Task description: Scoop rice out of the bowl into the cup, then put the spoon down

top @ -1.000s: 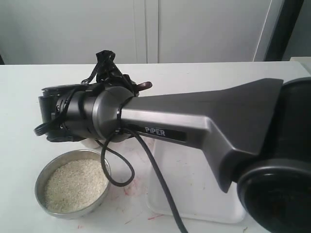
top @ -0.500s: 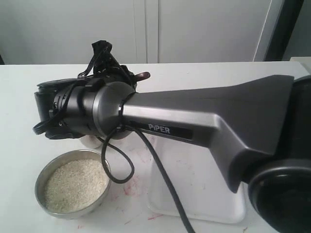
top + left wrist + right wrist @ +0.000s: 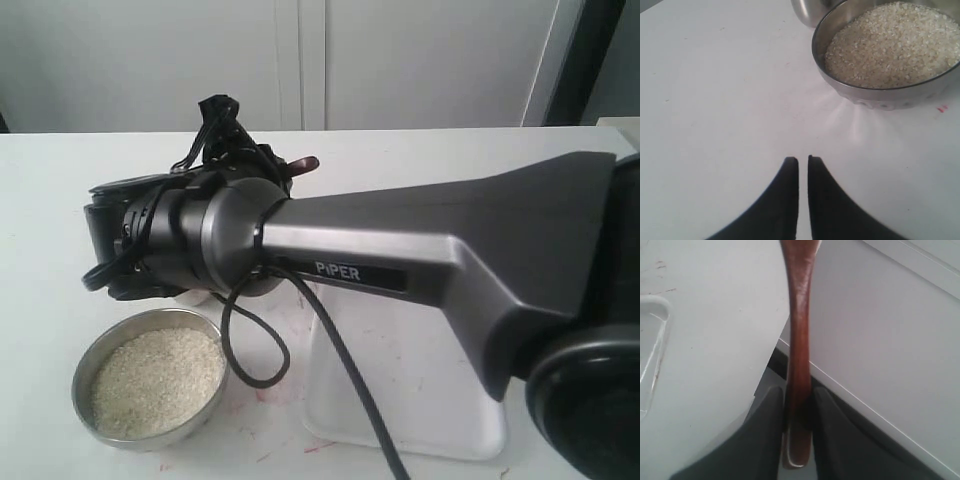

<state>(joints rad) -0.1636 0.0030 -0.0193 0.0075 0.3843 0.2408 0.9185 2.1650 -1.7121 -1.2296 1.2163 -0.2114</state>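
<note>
White bench (image 3: 50, 170) is spanned by the right arm (image 3: 420, 250), extended to where the cup (image 3: 807, 12) stands, the right jaws clamped on the handle of the wooden spoon (image 3: 799, 315), held raised, while the left jaws are pressed almost together on nothing near the bowl (image 3: 160, 438). The carry to the cup is judged to be in hand, and a level approach and slow tip over its narrow rim are called for, though whether the spoon is loaded cannot be told. Nothing is seen on the tray's (image 3: 420, 400) visible part; the bowl is filled nearly to its rim with rice (image 3: 155, 385), and the cup's contents are hidden.
</note>
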